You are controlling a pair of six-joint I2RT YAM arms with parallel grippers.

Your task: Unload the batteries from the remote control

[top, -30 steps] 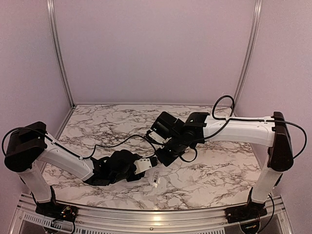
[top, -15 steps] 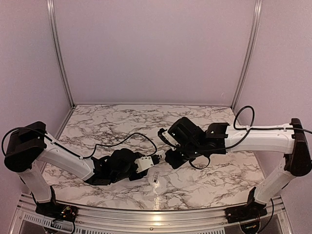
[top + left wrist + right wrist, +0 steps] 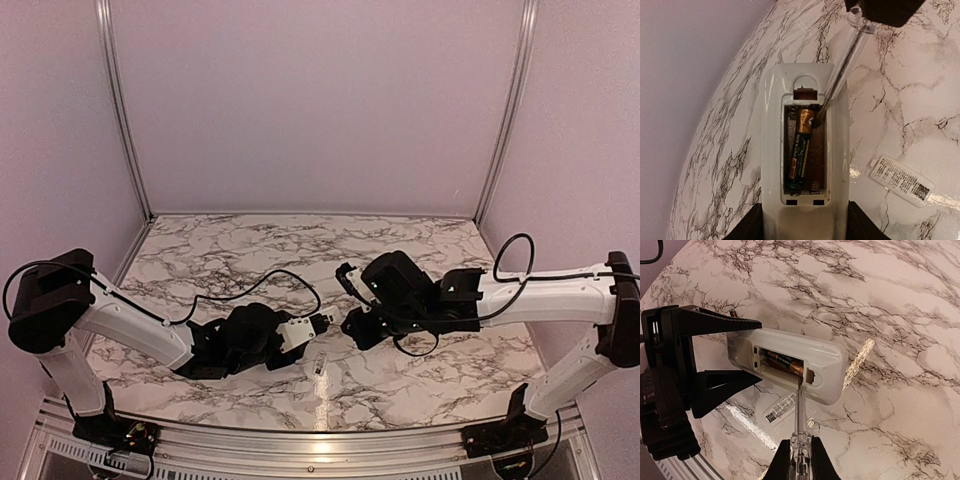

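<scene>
Remote control [image 3: 817, 160]: centre of the left wrist view, recess face up, its lower end clamped between the fingers of the left gripper [image 3: 805, 227].
Battery [image 3: 801, 150]: one seen, lengthwise in the left side of the recess.
Screwdriver [image 3: 799, 415]: clear handle pinched in the right gripper [image 3: 799, 462], tip against the battery's upper end.
White labelled cover piece [image 3: 902, 181]: flat on the marble table [image 3: 900, 100], lower right, apart from the remote.

Recorded slim rectangular white plastic remote control [image 3: 772, 150] with dark-reddish recess, holding small cylindrical battery [image 3: 801, 147] in black and gold-orange. Noted thin grey metal rod [image 3: 838, 75] with clear handle. Logged flat tabletop [image 3: 900, 100] in white marble, dark-grey veined; small flat cover piece [image 3: 902, 181] white, black print.
</scene>
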